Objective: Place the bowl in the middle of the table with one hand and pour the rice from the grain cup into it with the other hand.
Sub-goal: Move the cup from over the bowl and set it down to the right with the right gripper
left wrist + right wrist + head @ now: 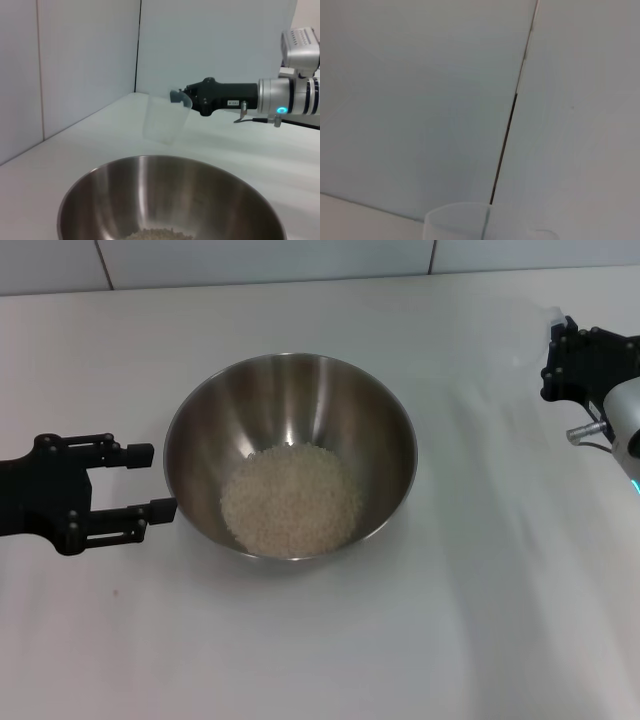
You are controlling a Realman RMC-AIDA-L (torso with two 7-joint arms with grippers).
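Observation:
The steel bowl (290, 400) stands in the middle of the white table (480, 620) with a heap of rice (291, 500) in its bottom. My left gripper (152, 480) is open, its fingers just beside the bowl's left rim. My right gripper (560, 340) is at the far right and holds the clear grain cup (165, 120) by its upper side, upright and low over the table. The cup looks empty. Its rim also shows in the right wrist view (462, 220). The bowl's rim (165, 162) and some rice (157, 234) show in the left wrist view.
White wall panels (260, 260) run along the table's far edge. The table surface around the bowl is plain white.

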